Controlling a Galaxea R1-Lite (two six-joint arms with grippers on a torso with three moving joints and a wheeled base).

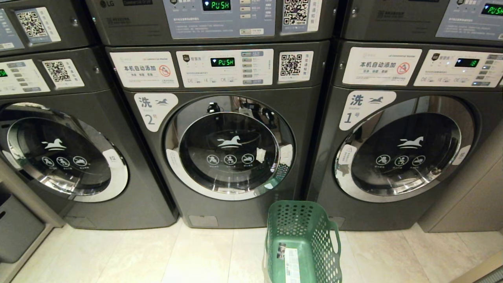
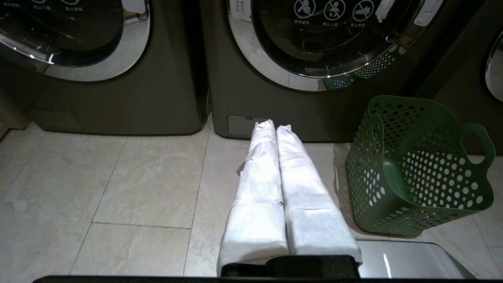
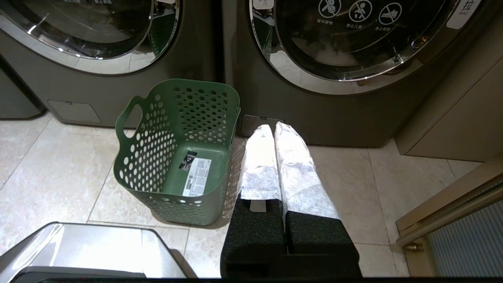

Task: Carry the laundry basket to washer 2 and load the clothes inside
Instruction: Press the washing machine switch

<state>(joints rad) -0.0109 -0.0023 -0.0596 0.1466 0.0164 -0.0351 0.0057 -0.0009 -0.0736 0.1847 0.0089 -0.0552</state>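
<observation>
I am facing washer 2 (image 1: 230, 147); its round door is sitting shut at 12 o'clock. The laundry basket (image 1: 300, 241) is standing upright on the floor tiles (image 1: 157, 255) at about 5 o'clock from that door, near the gap toward washer 1 (image 1: 397, 153). Only a paper label is showing on the basket's bottom. My left hand (image 2: 273, 125) and right hand (image 3: 274, 127) are hanging low, fingers pressed together, gripping nothing.
</observation>
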